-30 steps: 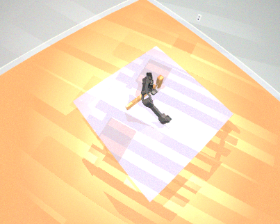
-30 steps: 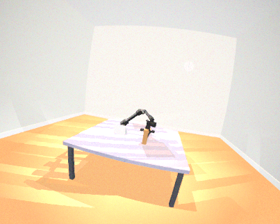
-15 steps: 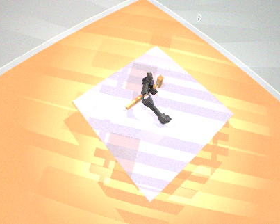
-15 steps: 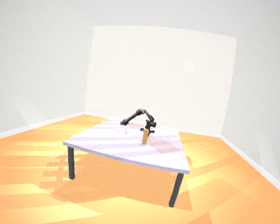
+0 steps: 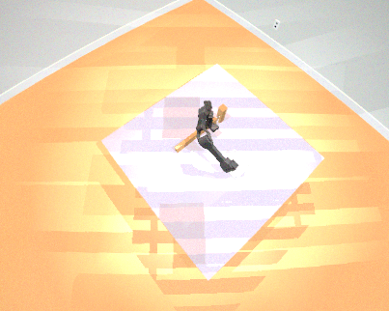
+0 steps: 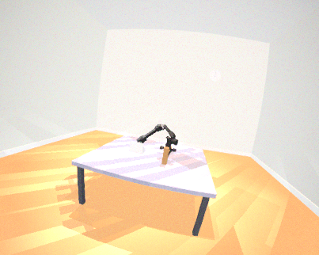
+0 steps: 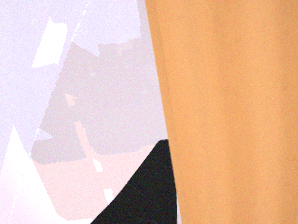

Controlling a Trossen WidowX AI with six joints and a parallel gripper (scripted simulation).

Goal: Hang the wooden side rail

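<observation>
The wooden side rail (image 5: 185, 141) (image 7: 235, 100) runs diagonally under the arm in the top view, its near end close to the post. It fills the right side of the wrist view. My gripper (image 5: 208, 127) (image 6: 168, 149) is shut on the rail; one black finger shows against its edge in the wrist view. The headboard post (image 5: 222, 111) (image 6: 165, 156) stands upright just beyond the gripper. In the exterior view the post hides the rail. The steel hooks, pins and slot are too small or hidden to make out, so I cannot tell whether they touch. The far end's height is unclear.
The white table (image 5: 190, 256) (image 6: 120, 170) carries the arm, whose base (image 5: 229, 165) (image 6: 141, 139) stands to one side of the rail and post. Striped shadows and pinkish patches cross the table top. Wooden floor (image 5: 50, 203) surrounds the table.
</observation>
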